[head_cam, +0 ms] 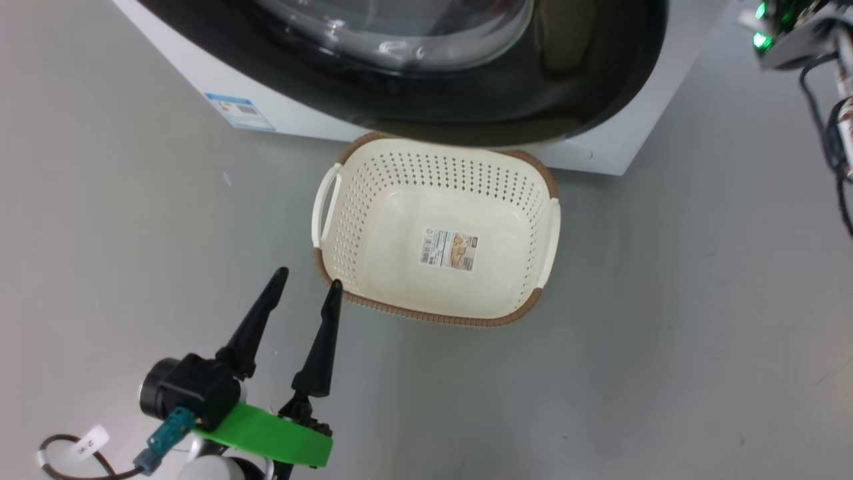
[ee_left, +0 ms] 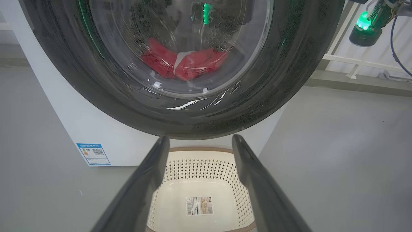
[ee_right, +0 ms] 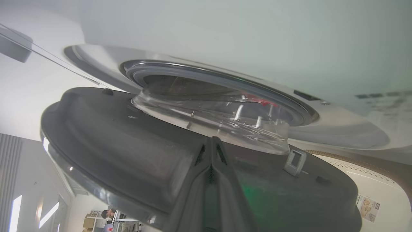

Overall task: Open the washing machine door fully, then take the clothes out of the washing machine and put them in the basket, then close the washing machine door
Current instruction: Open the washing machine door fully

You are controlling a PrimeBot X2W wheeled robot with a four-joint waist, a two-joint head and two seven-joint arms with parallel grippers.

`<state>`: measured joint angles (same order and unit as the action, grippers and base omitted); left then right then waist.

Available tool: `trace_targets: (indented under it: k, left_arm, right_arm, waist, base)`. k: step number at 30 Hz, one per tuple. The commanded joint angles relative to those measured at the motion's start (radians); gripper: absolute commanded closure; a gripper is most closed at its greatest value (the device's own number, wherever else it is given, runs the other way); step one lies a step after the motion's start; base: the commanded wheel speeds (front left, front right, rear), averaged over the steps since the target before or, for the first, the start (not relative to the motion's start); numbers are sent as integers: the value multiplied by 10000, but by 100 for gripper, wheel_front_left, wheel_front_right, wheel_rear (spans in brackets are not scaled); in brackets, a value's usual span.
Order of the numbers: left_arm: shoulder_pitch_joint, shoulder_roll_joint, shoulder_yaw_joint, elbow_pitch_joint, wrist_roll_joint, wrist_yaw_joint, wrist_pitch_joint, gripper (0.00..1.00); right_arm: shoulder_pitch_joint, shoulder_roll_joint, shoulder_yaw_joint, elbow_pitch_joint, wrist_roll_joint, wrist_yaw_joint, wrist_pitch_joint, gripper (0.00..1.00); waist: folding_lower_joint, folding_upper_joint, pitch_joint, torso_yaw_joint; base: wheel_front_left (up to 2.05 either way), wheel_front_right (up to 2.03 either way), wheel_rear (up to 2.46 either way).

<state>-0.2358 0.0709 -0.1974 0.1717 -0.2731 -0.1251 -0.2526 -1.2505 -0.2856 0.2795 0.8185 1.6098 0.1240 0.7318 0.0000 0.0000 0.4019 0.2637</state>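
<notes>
The washing machine door (head_cam: pixel 586 87) stands partly open, its black rim over the far edge of the basket (head_cam: pixel 426 315). The cream basket sits empty on the floor, sticker on its base. Red clothes (ee_left: pixel 190 62) with a white panel lie in the drum, seen through the glass bowl (ee_left: pixel 225 74). My left gripper (head_cam: pixel 308 277) is open beside the basket's near left corner, nothing between its fingers. My right gripper (ee_right: pixel 211 139) is shut, its tips against the door's dark inner face (ee_right: pixel 128 145), with a gap to the grey gasket (ee_right: pixel 299 109).
The white washing machine (head_cam: pixel 620 147) carries a small blue label (head_cam: pixel 240 111) at its base. Grey floor spreads left and right of the basket. My right wrist with green lights (head_cam: pixel 793 33) and cables (head_cam: pixel 826 120) hang at the upper right. A white rail (ee_left: pixel 354 58) runs behind.
</notes>
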Motion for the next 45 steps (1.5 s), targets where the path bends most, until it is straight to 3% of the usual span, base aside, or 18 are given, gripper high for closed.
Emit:
trace_targets:
  k: [1,16,45]
  left_arm:
    - [0,139,333,-184,21,-56,-92,0]
    - [499,130,330,-36,144,-56,-92,0]
    - [1571,45,772,-43,391,-56,-92,0]
  right_arm:
    - [275,331,143,-459,8,67,147,100]
    - [2433,549,479,-2480,-99,67,257,100]
    - [5819,933,1662,-5020,-750,67,-195,100]
  waist:
    - [0,0,-172,-116]
    - [0,0,-1176,-205]
    - [0,0,-2606,583]
  base:
    - [0,0,0]
    - [0,0,0]
    - [0,0,0]
